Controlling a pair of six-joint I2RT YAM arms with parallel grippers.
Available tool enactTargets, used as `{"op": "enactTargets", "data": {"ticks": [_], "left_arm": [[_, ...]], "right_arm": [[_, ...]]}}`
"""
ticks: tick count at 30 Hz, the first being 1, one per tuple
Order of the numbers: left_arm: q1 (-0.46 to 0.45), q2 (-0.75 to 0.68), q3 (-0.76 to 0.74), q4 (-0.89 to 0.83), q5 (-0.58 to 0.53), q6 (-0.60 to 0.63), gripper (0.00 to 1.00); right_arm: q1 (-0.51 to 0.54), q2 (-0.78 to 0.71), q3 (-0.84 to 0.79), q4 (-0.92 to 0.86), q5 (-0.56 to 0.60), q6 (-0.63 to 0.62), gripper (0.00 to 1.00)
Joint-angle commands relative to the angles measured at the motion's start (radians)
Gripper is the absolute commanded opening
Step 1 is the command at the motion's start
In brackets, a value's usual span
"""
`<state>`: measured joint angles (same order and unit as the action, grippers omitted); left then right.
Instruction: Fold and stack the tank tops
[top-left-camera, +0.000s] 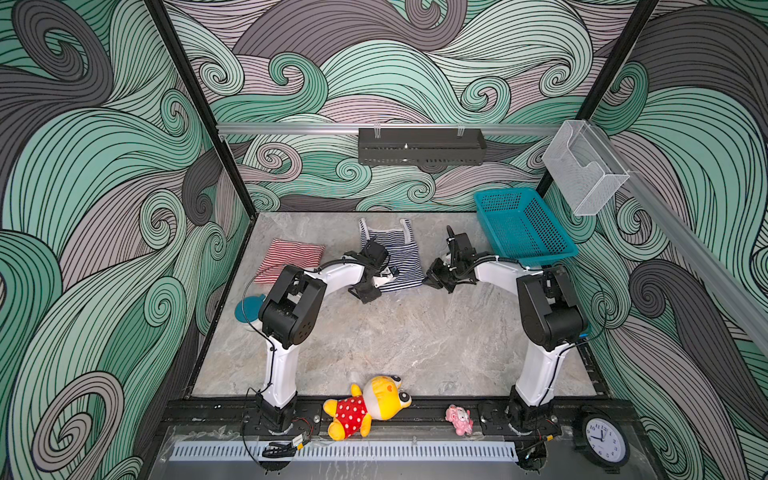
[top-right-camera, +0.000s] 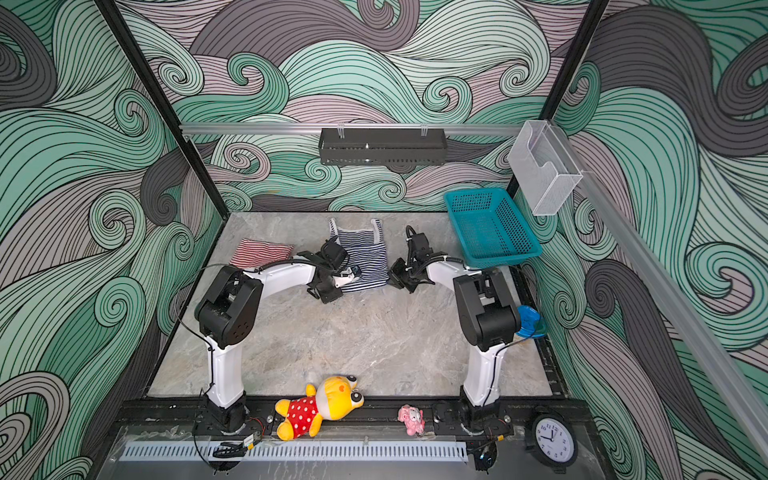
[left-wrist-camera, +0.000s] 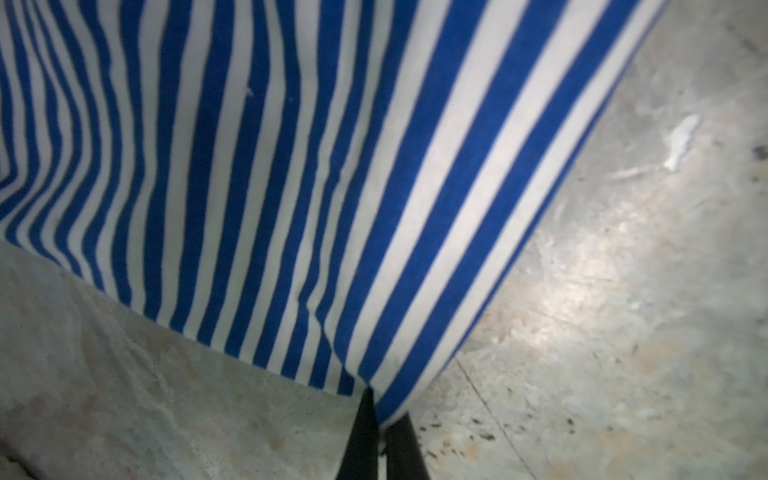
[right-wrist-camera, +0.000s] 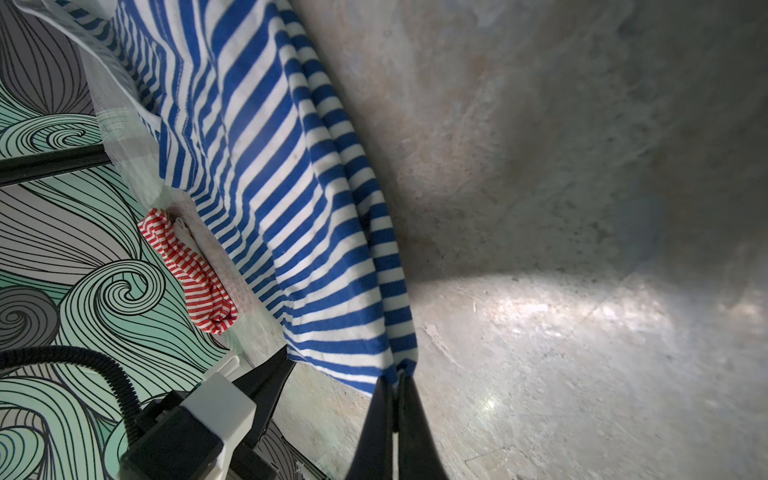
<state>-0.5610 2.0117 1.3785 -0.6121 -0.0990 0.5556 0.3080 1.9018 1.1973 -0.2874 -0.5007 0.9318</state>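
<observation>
Both navy top (top-left-camera: 407, 257) hem corners hidden inside clamped jaws.

Left arm (top-left-camera: 291, 307): elbow raised, forearm angled inward | left gripper (left-wrist-camera: 384, 409) down low, jaws clamped on navy top (top-left-camera: 401, 249) hem corner | Right arm (top-left-camera: 548, 316): mirrored pose | right gripper (right-wrist-camera: 395, 380) low, jaws clamped on the hem's other corner
</observation>
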Motion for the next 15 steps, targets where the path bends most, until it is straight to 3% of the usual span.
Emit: {"op": "enactTargets", "data": {"ticks": [1,8,15], "left_arm": [[-0.017,-0.039,0.022,-0.103,0.047,0.024,0.02],[-0.095,-0.106,0.050,-0.286,0.128,0.038,0.00],[-0.184,-0.209,0.102,-0.511,0.343,0.010,0.00]], "right_arm": [[-0.011,-0.067,-0.030,0.017,-0.009,0.000,0.00],[-0.014,-0.228,-0.159,0.009,-0.005,-0.018,0.00],[-0.018,-0.529,-0.299,-0.132,0.039,-0.030,0.00]]}}
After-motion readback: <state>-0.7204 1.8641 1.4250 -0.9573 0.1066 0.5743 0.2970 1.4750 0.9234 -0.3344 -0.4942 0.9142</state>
